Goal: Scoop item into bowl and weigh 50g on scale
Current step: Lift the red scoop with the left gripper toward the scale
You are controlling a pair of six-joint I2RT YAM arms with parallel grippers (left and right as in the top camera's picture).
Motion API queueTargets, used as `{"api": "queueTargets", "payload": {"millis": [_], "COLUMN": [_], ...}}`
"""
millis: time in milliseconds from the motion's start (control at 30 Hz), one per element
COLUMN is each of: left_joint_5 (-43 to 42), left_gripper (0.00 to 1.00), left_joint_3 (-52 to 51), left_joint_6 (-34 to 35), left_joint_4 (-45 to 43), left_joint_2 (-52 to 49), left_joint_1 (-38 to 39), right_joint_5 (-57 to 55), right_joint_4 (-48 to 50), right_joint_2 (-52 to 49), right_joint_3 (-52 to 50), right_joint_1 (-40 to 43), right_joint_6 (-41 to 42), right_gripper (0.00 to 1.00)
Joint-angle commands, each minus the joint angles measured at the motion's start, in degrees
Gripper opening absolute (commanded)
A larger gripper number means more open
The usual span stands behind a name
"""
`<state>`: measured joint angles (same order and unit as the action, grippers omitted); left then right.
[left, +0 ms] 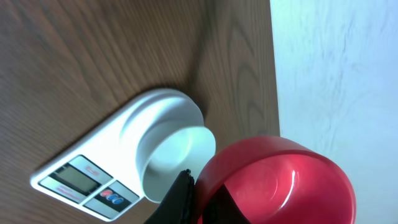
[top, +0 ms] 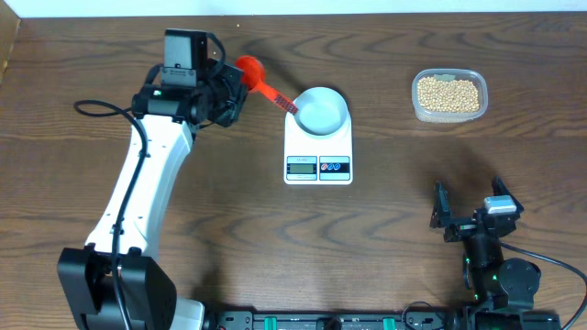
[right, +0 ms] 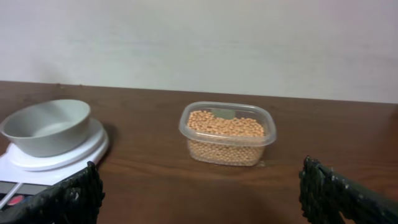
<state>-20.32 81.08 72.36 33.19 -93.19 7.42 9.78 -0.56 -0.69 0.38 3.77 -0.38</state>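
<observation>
A pale bowl [top: 321, 112] [left: 177, 152] [right: 46, 127] stands empty on the white scale [top: 317, 158] [left: 74, 180] [right: 13, 163] at mid-table. The tan beans [top: 448, 93] [right: 227, 126] fill a clear plastic tub at the back right. My left gripper [top: 235, 82] [left: 202, 190] is shut on the cup end of an empty red scoop [top: 249, 68] [left: 286, 180], just left of the bowl. The scoop's handle [top: 280, 97] reaches to the bowl's rim. My right gripper [top: 470, 203] [right: 202, 193] hovers open and empty near the front right, facing the tub.
The clear tub [top: 417, 108] [right: 183, 127] sits near the table's far edge, with a white wall behind it. The scale's display and buttons [top: 317, 167] face the front. Bare wood lies between the scale and the tub.
</observation>
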Motion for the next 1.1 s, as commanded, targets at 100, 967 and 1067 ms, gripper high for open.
{"api": "queueTargets", "payload": {"millis": [100,967,1067], "left_joint_5": [-0.26,-2.45,-0.59], "left_gripper": [0.07,0.07,0.07], "left_joint_3": [0.92,0.92,0.92], "left_joint_6": [-0.04,-3.74,-3.74], "left_joint_4": [-1.64,-6.97,-6.91], "left_joint_2": [0.37,0.37,0.37], "left_joint_1": [3.02,4.57,4.57], "right_joint_5": [14.49,52.94,56.08], "right_joint_4": [8.22,-0.85,-3.04], "right_joint_2": [0.26,-57.46,-65.68], "right_joint_3": [-0.04,44.39,48.48], "right_joint_1": [-0.44,-0.46,-0.46], "right_joint_6": [8.22,14.51,15.50], "right_gripper": [0.99,0.99,0.99]}}
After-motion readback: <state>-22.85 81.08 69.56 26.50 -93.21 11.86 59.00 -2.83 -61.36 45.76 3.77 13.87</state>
